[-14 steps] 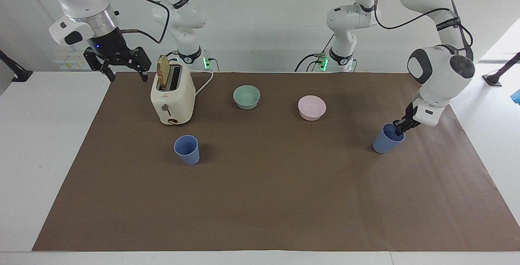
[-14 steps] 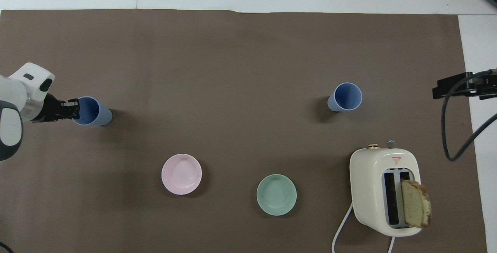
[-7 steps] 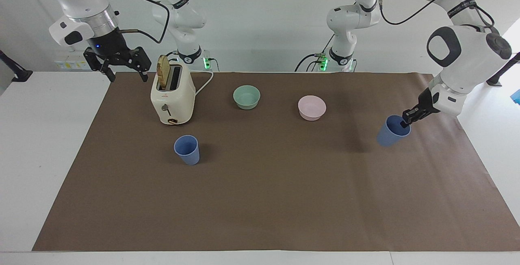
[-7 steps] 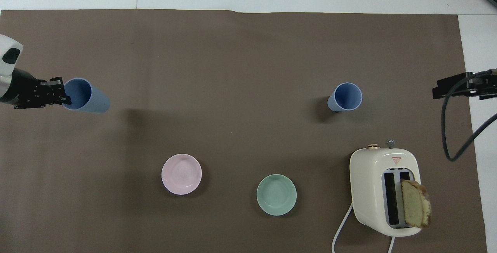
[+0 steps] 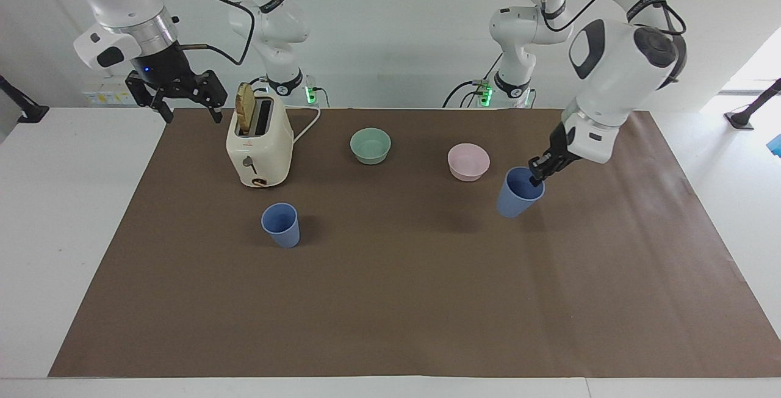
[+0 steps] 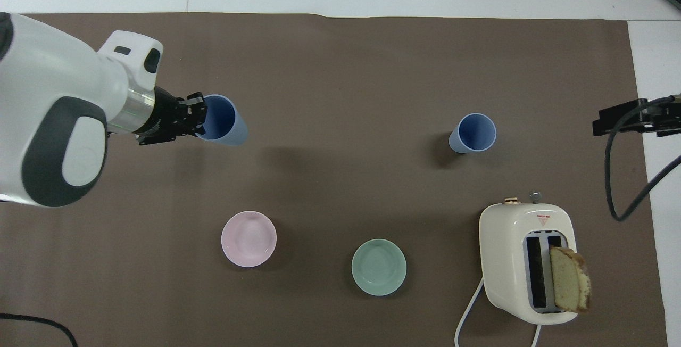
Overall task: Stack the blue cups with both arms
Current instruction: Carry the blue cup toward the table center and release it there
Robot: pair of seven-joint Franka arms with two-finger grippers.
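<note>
I can see that my left tool [image 5: 537,179] has lifted one small blue plastic cup [image 5: 517,192] off the bench [image 5: 390,300] and carried it in from the left arm's end; a second ago it sat on the brown mat there. Now the cup hangs tilted in the air, just beside the pink bowl [image 5: 468,161], on the side away from the robots. The tool is clamped on the cup's rim, one finger inside and one outside. The other small blue plastic cup [image 5: 280,224] stands upright, well apart from the pink bowl, toward the right arm's end by the cream toaster [image 5: 259,148]. My right tool [image 5: 180,105] waits up high with its fingers apart. I think the carry is about half done, and the held cup must be straightened before it drops in.
</note>
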